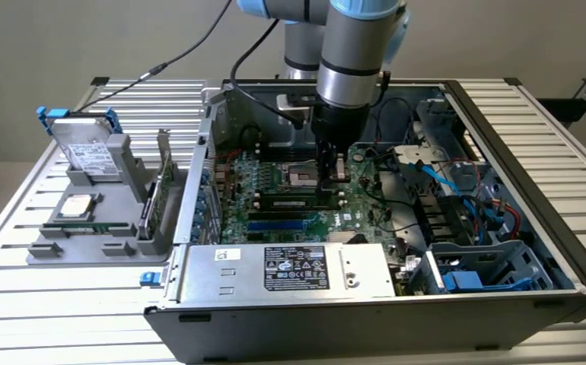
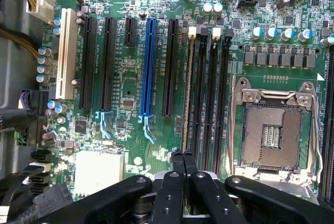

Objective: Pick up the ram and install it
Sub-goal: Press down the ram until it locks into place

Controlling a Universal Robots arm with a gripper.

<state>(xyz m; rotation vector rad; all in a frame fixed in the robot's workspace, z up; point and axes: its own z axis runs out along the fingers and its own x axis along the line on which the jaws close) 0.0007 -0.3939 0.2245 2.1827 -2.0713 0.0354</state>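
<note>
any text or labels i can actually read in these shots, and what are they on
No text can be quoted here.
Black-and-white label on the silver metal power supply box: print and logos too small to read.
Small white sticker on that box: unreadable.
White label on the grey metal drive with blue clips: unreadable.
White silkscreen on the green motherboard: too fine to read.

exterior high oblique, wrist close above motherboard [image 2: 156, 130]
</note>
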